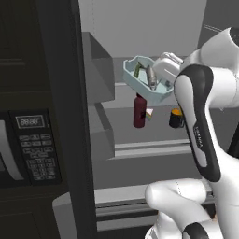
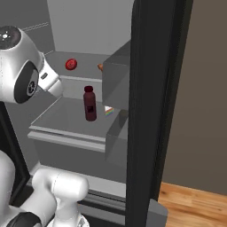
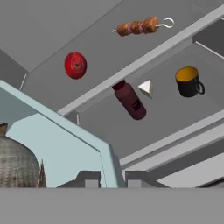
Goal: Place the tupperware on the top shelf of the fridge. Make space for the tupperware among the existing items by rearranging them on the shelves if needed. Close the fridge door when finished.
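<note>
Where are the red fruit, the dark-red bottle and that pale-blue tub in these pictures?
red fruit (image 3: pixel 75 65): hand view, middle of its round face.
dark-red bottle (image 2: pixel 90 105): right base view, middle of its body.
tupperware (image 1: pixel 140 77): left base view, inside of its tilted tub.

1. The tupperware (image 1: pixel 145 77), clamped in the pincer (image 3: pixel 109 177), looks like translucent pale-blue plastic, smooth.
2. Beyond the pincer, the top shelf (image 3: pixel 100 52) is matt light grey.
3. The dark-red bottle (image 2: pixel 90 103) beyond it has a slight sheen.
4. The red fruit (image 3: pixel 75 65) looks glossy.
5. The fridge (image 2: pixel 150 111) door edge is smooth black.
6. The floor (image 2: pixel 195 204) is wood.
</note>
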Tool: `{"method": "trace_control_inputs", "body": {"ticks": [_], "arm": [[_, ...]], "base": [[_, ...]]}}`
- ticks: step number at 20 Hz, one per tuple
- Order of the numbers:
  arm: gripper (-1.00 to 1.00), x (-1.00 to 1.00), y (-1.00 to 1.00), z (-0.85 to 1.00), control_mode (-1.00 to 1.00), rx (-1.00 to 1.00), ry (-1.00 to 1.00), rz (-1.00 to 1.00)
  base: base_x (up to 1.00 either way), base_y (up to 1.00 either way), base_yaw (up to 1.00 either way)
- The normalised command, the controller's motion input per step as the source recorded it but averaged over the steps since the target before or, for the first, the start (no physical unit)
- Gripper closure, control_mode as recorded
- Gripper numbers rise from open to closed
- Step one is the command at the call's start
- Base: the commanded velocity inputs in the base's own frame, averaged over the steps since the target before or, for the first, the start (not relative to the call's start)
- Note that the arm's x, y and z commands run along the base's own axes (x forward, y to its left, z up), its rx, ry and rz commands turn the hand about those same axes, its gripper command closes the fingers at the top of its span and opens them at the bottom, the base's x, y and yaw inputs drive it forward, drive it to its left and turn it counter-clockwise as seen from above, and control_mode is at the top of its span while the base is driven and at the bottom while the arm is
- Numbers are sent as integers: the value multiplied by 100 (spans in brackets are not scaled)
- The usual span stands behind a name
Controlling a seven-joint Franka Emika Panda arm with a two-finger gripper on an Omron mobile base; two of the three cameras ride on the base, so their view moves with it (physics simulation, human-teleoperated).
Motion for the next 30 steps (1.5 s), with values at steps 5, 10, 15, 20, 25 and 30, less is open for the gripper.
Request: {"method": "trace_control_inputs", "body": {"ticks": [5, 10, 15, 20, 25, 30], "arm": [[100, 45, 22, 1, -100, 0, -1, 0], [100, 51, 28, -14, -100, 0, -1, 0], [100, 48, 18, -26, -100, 0, 0, 0], [100, 49, 10, -20, -100, 0, 0, 0], [100, 50, 1, 0, -100, 0, 9, 0], [100, 50, 12, 0, -100, 0, 7, 0]], "base": [[0, 0, 0], [0, 0, 0], [0, 0, 0], [0, 0, 0], [0, 0, 0], [0, 0, 0]]}}
